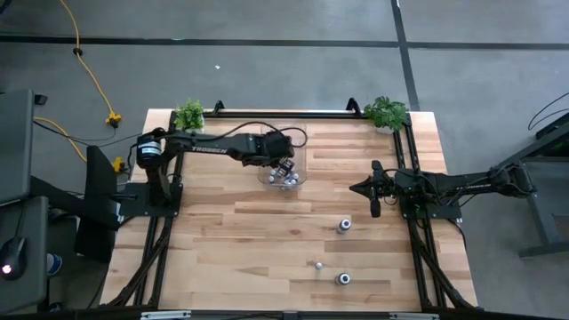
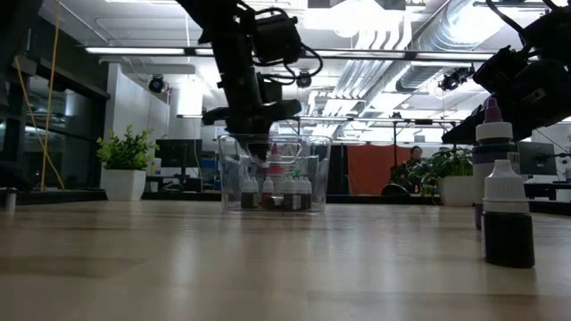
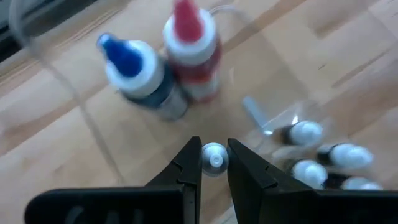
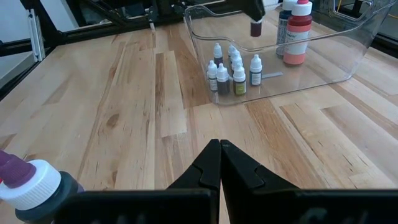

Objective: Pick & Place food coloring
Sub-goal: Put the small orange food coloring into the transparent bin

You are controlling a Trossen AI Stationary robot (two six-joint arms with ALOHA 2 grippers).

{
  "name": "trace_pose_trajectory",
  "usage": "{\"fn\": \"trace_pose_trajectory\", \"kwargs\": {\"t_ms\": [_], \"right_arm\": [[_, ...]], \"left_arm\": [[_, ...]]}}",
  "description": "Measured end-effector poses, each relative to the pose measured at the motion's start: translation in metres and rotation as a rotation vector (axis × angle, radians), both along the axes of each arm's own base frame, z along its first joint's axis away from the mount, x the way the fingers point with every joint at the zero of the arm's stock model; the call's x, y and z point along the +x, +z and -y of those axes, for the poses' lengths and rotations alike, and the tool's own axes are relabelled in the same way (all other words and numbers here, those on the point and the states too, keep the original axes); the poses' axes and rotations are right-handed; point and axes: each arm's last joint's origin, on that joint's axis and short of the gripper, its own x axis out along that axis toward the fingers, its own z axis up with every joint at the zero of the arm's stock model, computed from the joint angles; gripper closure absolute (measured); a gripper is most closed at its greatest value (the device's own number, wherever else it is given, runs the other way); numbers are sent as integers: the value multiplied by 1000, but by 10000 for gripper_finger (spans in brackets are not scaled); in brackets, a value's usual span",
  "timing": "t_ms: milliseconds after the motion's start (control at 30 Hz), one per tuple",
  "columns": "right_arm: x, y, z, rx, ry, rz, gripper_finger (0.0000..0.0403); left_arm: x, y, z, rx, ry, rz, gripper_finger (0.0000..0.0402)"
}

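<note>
1. Left gripper (image 3: 214, 163) clamps a tiny white-capped bottle (image 3: 214, 155) above the clear bin (image 4: 348, 68).
2. Judgement: lower into the bare patch beside the red-capped bottle (image 3: 191, 50) and blue-capped bottle (image 3: 140, 74), then release without toppling them.
3. Right gripper (image 4: 219, 163) is closed and empty, parked right of the bin; three bottles remain on the table (image 1: 267, 240).
</note>
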Motion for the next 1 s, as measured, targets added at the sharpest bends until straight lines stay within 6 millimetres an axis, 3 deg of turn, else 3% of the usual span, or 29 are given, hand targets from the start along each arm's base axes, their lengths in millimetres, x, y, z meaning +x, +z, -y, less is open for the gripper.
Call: {"fn": "trace_pose_trajectory", "kwargs": {"t_ms": [500,1000], "right_arm": [[0,0,0,0,0,0,402],[0,0,0,0,0,0,402]], "left_arm": [[7,-25,-1,-32,9,-59,356],[5,-33,1,-87,-16,-73,356]]}}
